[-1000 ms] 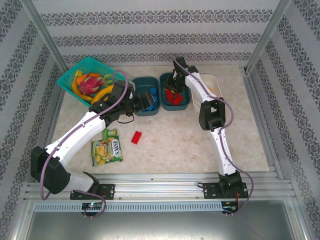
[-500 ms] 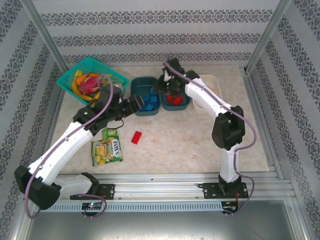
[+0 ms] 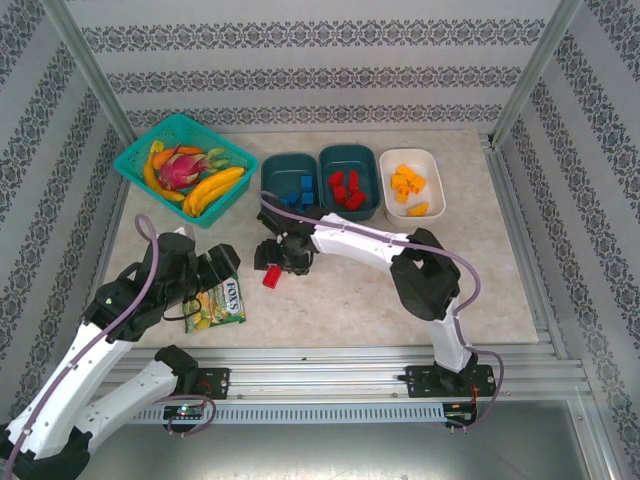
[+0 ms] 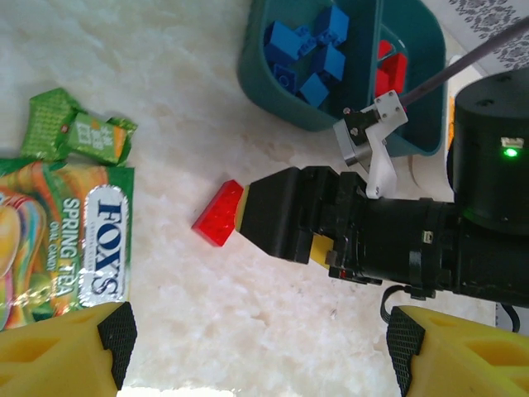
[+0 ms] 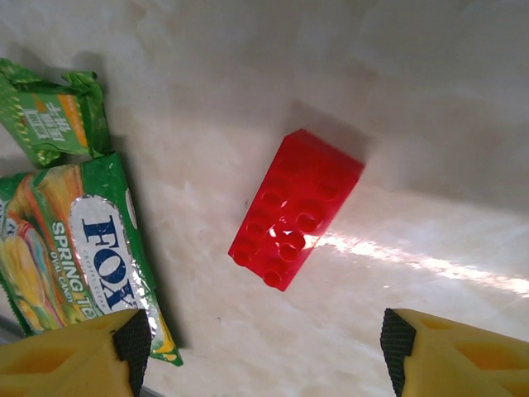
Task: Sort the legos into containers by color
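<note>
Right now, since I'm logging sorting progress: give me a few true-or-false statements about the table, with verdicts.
1. A red lego lies loose on the table. True.
2. The right gripper is shut on it. False: it is open, and the brick lies free beneath it.
3. The white tub holds blue legos. False: it holds orange legos.
4. The snack packet lies on the table. True.
</note>
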Motion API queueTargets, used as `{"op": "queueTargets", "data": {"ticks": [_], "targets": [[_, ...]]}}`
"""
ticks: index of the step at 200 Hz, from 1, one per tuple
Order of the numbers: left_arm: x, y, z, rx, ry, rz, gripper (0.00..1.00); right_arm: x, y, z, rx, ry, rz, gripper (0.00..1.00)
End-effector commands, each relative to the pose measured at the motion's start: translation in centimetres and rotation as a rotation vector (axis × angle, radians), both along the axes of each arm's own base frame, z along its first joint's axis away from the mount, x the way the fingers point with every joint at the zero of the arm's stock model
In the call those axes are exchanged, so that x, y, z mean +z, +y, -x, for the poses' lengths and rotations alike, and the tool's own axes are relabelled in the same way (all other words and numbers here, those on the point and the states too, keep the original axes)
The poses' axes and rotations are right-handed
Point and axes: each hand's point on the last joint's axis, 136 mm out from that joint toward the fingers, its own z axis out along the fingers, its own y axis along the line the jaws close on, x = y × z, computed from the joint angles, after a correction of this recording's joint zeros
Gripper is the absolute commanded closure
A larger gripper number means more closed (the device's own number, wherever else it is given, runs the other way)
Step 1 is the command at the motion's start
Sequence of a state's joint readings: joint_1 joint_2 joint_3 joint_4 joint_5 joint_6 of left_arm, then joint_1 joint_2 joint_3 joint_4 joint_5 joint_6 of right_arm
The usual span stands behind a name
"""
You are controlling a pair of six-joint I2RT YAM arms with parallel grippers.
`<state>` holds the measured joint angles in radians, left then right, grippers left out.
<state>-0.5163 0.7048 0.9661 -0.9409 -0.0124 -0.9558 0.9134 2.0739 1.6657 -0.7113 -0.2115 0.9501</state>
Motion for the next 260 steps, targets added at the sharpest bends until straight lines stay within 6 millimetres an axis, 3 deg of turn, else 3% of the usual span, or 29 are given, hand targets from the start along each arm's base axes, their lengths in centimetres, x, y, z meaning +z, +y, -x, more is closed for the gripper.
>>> {"op": "queueTargets", "data": {"ticks": [1, 57, 137, 184, 198, 215, 239, 260], "targets": [[-0.9, 0.6, 0.9, 0.02, 0.04, -0.013, 0.18, -1.9, -0.9, 0.4, -0.112, 0.057, 0.107, 0.27], [-0.3, 0.9, 1.6, 0.01, 0.021, -0.005, 0.18, -3.4, 1.2, -0.4, -0.139, 0.018, 0.174, 0.29], [0.5, 1.0, 2.0, 0.005, 0.0, 0.011, 0.19, -6.5, 0.3, -0.5, -0.184, 0.049, 0.328, 0.44], [0.5, 0.8, 1.9, 0.001, -0.007, 0.019, 0.19, -6.6, 0.5, -1.1, -0.194, 0.031, 0.341, 0.71], [0.6, 0.8, 1.8, -0.001, -0.009, 0.021, 0.19, -5.9, 0.5, -1.5, -0.189, 0.008, 0.333, 0.76], [0.7, 0.6, 1.7, -0.011, -0.018, 0.023, 0.19, -3.6, 0.6, -2.6, -0.173, -0.059, 0.305, 0.79], [1.1, -1.0, 0.7, -0.07, -0.035, 0.048, 0.19, 2.0, -0.2, -4.6, -0.133, -0.223, 0.28, 0.79], [1.7, -3.6, -1.1, -0.156, -0.043, 0.08, 0.19, 6.7, -2.8, -6.7, -0.125, -0.361, 0.276, 0.8]]}}
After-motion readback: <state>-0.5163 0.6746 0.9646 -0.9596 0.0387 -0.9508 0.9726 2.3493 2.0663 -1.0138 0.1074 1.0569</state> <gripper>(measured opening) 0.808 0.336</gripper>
